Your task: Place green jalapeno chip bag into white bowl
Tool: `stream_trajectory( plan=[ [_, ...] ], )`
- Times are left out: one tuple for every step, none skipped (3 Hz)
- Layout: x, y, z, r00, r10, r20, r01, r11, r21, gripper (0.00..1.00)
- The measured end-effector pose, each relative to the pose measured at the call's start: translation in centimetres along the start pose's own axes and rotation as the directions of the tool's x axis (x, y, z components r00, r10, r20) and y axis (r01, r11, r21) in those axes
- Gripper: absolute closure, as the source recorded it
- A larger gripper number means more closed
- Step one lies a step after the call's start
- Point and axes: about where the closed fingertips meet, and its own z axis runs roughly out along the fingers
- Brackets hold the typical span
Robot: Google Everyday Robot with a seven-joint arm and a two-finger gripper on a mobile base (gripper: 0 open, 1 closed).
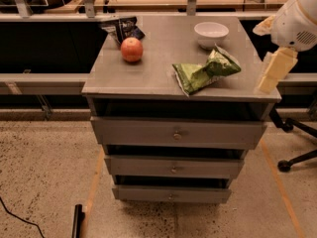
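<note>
The green jalapeno chip bag (205, 72) lies crumpled on the table (148, 81), right of centre, its far tip just beside the white bowl (211, 33); an apple (132, 49) and a dark bag (123, 28) sit far-left, well apart from both; the pincer (273, 73) hangs off the table's right edge, holding nothing visible; it is wide open.

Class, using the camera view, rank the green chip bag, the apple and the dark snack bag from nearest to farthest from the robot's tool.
The tool hangs at the right edge of the cabinet top.
1. green chip bag, front, right of centre.
2. apple, left of centre.
3. dark snack bag, back left corner.
</note>
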Motion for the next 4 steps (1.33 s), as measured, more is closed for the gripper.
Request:
stream_trajectory(
  plan=[
    [-0.4,-2.7,4.6,0.994,-0.051,0.099,0.054,0.9982,-0.025,0.0],
    [-0.8,-5.4,8.0,0.98,-0.026,0.198,0.027,0.9996,-0.003,0.0],
    [-1.0,-8.8,10.4,0.967,0.068,0.244,-0.074,0.9971,0.017,0.0],
    [-0.6,-10.4,13.3,0.952,0.185,0.242,-0.185,0.9825,-0.023,0.15]
  ],
)
